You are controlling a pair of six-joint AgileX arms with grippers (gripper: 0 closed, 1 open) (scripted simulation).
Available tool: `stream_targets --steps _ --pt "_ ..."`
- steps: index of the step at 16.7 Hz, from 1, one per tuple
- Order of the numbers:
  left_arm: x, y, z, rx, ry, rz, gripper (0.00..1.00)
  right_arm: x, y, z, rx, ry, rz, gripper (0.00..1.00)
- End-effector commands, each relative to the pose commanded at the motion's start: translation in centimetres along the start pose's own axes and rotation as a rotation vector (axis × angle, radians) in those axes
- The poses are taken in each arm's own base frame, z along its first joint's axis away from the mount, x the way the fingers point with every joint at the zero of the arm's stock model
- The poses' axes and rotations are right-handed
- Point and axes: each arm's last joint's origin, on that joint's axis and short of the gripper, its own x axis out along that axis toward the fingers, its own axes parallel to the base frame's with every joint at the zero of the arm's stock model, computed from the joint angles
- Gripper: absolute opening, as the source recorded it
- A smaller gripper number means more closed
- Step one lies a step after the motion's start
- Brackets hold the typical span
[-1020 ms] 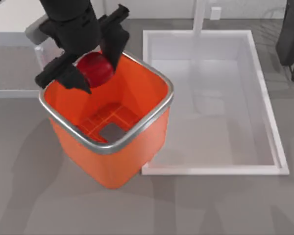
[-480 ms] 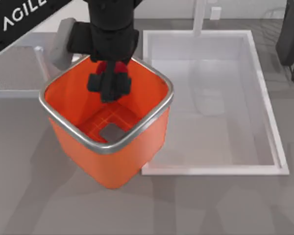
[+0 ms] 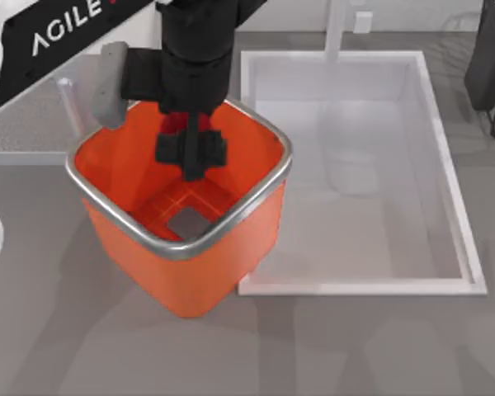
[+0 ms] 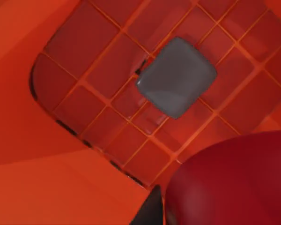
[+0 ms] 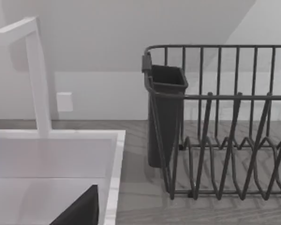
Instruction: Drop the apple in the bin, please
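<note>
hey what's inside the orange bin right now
The left gripper reaches into the bin, shut on the apple. Below lies a grid floor with a grey square. The gripper covers most of the apple from above.

A shallow white rectangular sink basin lies on the grey wood-grain counter, at its right half. A white angular faucet stands at its far edge. A dark wire dish rack holding 1 dark rectangular utensil cup sits beside the basin.
</note>
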Motion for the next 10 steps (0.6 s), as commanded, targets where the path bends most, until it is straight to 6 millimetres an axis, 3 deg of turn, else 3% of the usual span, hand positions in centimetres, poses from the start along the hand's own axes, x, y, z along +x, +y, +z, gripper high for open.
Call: stream_targets --steps 3,10 --pt "0.2 -0.1 0.2 -0.002 0.005 -0.003 0.0 0.0 0.0 0.0 0.0 0.0 0.0 1.0" --pt "3.3 -0.2 0.1 0.002 0.003 -0.003 0.0 0.0 0.0 0.0 0.0 0.0 0.0 1.0"
